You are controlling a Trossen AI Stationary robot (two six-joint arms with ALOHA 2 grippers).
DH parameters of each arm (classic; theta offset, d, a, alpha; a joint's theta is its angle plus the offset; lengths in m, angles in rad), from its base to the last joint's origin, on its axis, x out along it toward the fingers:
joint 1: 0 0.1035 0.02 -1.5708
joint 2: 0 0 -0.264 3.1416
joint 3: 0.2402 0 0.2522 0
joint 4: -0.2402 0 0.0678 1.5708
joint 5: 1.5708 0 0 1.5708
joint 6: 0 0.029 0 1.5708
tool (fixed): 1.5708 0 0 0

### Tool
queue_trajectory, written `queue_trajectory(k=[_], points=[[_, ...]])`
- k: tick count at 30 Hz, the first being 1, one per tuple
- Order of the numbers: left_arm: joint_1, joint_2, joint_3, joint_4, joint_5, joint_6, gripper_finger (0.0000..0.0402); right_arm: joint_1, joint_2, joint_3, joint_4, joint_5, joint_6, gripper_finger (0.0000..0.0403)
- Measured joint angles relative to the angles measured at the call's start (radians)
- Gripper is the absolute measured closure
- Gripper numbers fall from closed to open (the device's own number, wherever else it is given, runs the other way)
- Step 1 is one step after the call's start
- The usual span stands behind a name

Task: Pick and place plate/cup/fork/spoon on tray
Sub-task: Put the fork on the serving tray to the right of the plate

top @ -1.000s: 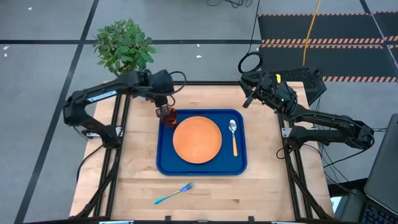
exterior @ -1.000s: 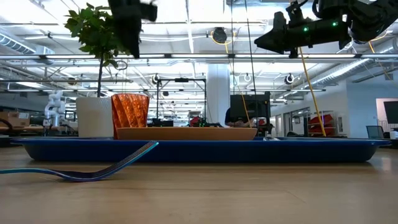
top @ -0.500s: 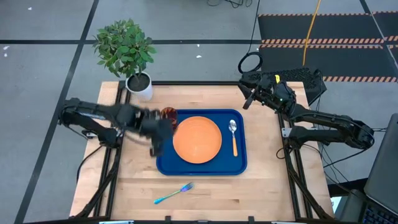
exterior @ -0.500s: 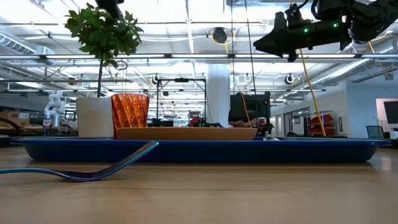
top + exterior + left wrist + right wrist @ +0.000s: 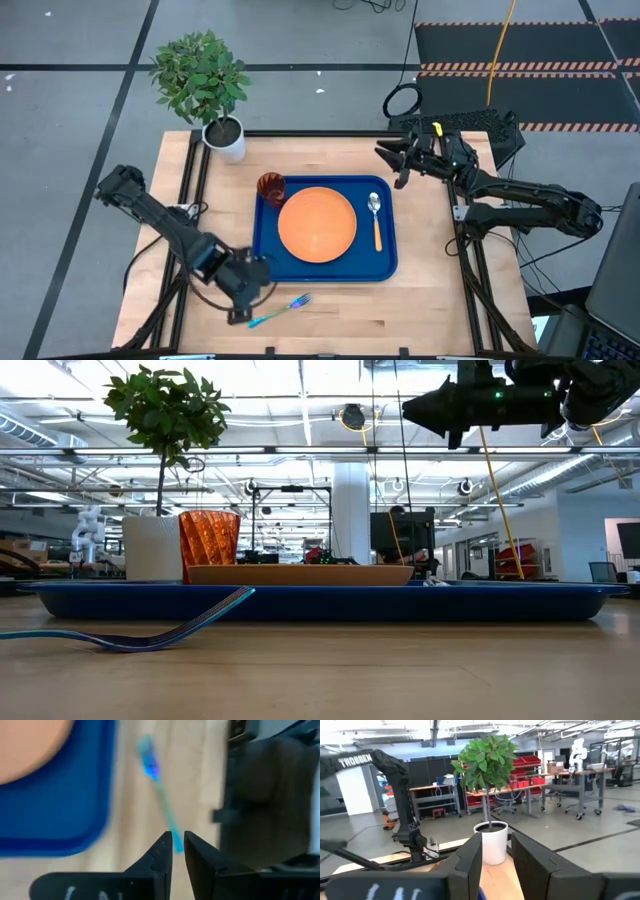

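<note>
Left gripper [image 5: 178, 845], fingers nearly pressed together, hovers over slim blue-handled fork [image 5: 280, 310] on wood surface [image 5: 420, 310], lined up for pickup; right gripper [image 5: 390, 158], slightly spread, waits nr dark blue rectangular plastic tray [image 5: 385, 262].

bare wooden tabletop [image 5: 400, 310] lies open around the blue-handled fork [image 5: 280, 310] (dark blue rimmed tray [image 5: 385, 268] just beside).

Dark jointed arms, white "TROSSEN" lettering, black cables.
</note>
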Motion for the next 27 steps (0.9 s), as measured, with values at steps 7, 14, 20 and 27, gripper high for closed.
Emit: queue_trajectory(k=[7, 14, 20, 27], points=[[0.003, 0.121, -0.021, 0.100, 0.078, -0.095, 0.0350, 0.016, 0.000, 0.000, -0.012, 0.000, 0.009, 0.0303], [0.002, 0.248, -0.021, -0.041, 0.181, 0.031, 0.0350, 0.017, 0.000, 0.000, -0.027, 0.001, -0.005, 0.0303], [0.009, 0.293, -0.020, -0.035, 0.180, 0.180, 0.0350, 0.017, 0.000, 0.000, -0.030, 0.001, -0.006, 0.0303], [0.019, 0.311, -0.022, -0.020, 0.150, 0.368, 0.0350, 0.015, 0.000, 0.000, 0.006, 0.023, -0.032, 0.0303]])
